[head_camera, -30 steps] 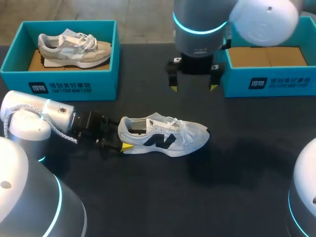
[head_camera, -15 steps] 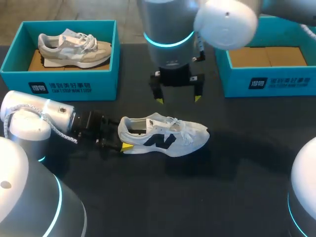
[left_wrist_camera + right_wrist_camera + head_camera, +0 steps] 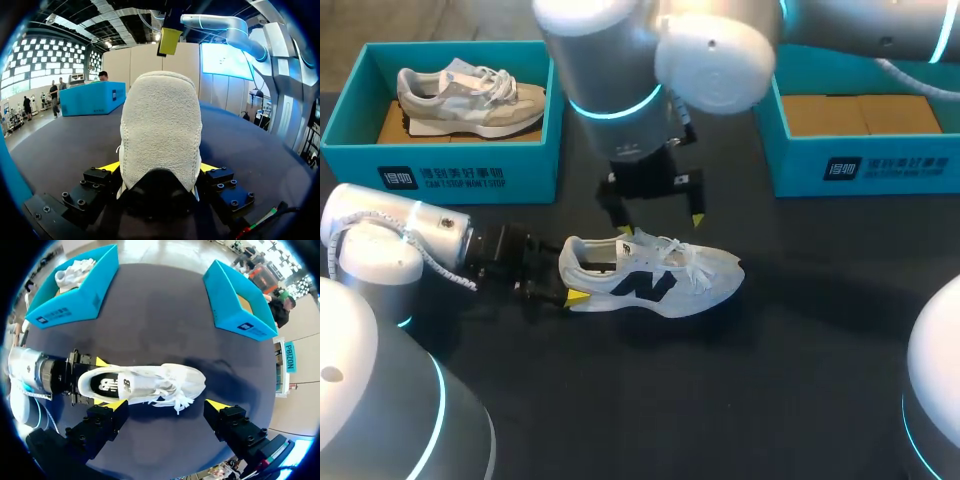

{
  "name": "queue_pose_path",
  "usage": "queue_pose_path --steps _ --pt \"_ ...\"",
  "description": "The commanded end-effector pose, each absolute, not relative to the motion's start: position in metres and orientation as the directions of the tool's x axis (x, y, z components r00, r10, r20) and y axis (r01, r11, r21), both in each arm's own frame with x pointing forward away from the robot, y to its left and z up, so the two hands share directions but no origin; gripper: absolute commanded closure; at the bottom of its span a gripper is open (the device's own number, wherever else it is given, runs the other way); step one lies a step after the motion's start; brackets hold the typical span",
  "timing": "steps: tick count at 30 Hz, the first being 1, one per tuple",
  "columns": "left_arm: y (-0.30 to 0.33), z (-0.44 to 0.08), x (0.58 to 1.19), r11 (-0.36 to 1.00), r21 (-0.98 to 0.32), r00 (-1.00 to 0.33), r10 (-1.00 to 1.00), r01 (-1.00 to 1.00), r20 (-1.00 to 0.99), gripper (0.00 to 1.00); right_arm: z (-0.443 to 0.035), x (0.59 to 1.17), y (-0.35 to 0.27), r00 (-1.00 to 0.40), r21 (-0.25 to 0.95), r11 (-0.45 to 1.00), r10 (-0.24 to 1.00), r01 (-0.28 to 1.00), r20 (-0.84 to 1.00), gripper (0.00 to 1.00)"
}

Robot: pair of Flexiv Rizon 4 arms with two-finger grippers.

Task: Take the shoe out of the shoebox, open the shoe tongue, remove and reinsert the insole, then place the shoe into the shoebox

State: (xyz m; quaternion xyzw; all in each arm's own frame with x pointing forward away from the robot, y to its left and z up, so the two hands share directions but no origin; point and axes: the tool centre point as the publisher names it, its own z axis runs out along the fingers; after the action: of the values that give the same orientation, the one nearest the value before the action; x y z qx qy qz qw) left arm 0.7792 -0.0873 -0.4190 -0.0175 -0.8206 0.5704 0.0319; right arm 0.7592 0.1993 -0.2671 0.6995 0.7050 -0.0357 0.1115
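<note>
Closest to you, your left arm comes in from the lower left of the head view and lies low over the dark table (image 3: 790, 400). Its left gripper (image 3: 568, 288) is clamped on the heel of the white shoe (image 3: 655, 275), one yellow-tipped finger on each side of the heel. The left wrist view confirms this: the padded heel collar fills the space between the two fingers, and both yellow tips press against it. The shoe sits upright on its sole near the middle of the frame, out of any box. Its heel points to the left of the frame and its toe to the right, with a dark mark on its side and the laces loose over the forefoot. The right wrist view looks down into its opening, where the dark insole (image 3: 107, 385) lies inside. Just beyond the shoe, the right gripper (image 3: 660, 226) hangs above the tongue and collar with its fingers spread wide, touching nothing. Farther back, at the upper left of the frame, a teal shoebox (image 3: 440, 165) holds a grey shoe (image 3: 470, 100). At the upper right, a second teal shoebox (image 3: 865, 165) shows its brown cardboard floor.
</note>
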Motion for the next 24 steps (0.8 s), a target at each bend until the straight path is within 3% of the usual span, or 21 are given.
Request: queue_pose_path --steps 1,24 --pt "-0.087 -0.423 0.780 0.349 -0.937 -0.997 0.066 -0.007 0.032 1.00 -0.277 0.761 0.211 -0.004 0.103 0.030 0.969 0.994 -0.246 0.00" --pt "-0.087 -0.423 0.780 0.349 -0.937 -0.997 0.066 -0.007 0.032 1.00 -0.318 0.765 0.243 -0.036 0.111 0.074 0.949 0.991 -0.312 0.00"
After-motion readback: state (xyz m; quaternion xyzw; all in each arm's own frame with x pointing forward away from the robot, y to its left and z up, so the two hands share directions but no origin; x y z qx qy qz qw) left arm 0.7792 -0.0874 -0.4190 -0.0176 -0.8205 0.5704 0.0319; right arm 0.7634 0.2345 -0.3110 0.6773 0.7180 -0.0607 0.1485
